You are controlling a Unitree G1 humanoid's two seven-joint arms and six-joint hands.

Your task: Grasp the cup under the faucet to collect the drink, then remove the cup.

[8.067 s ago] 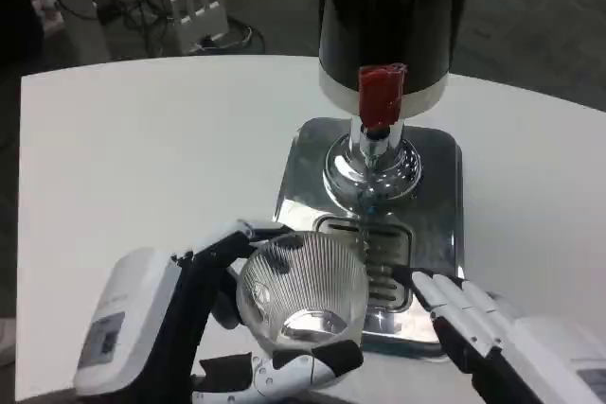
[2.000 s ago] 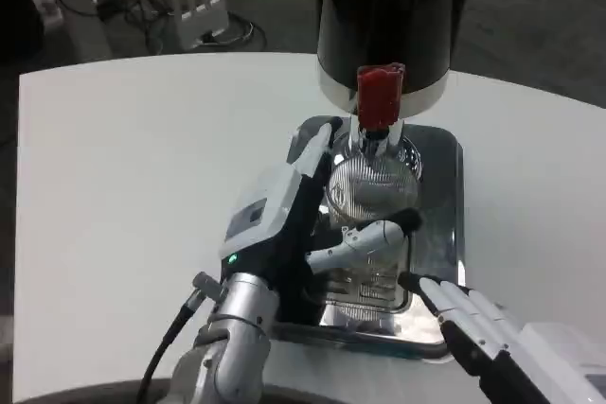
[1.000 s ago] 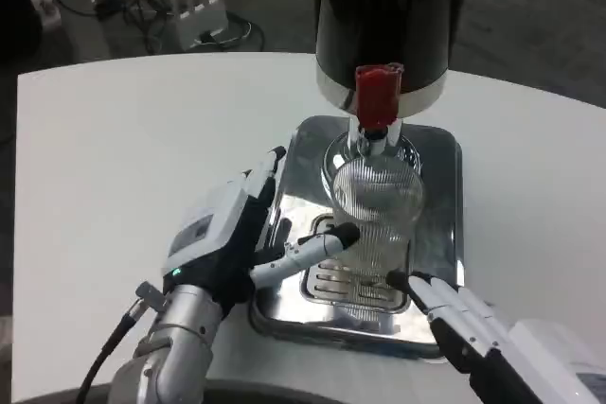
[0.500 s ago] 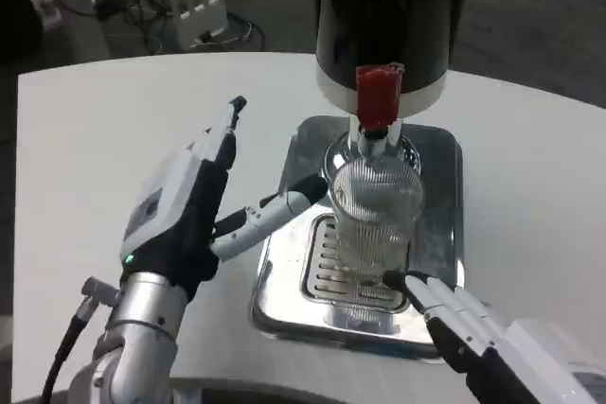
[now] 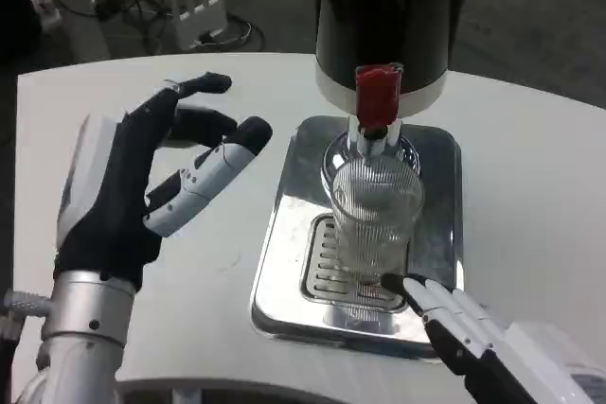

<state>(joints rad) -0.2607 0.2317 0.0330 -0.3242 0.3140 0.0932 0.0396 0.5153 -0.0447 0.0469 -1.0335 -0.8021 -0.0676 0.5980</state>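
Left hand (image 5: 142,186) hovers over the tabletop (image 5: 114,111), fingers spread, holding nothing. My right hand (image 5: 473,338) is held open and empty beside the tray (image 5: 436,177). Ribbed cup (image 5: 374,219) stands under the faucet (image 5: 377,101); pouring and removal remain, I judge.

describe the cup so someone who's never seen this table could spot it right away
Find the tall black drink dispenser at the far side of the white table, with its red tap handle. Directly below the tap, on the shiny metal drip tray, stands the cup: clear, ribbed and upright, the only see-through thing there.
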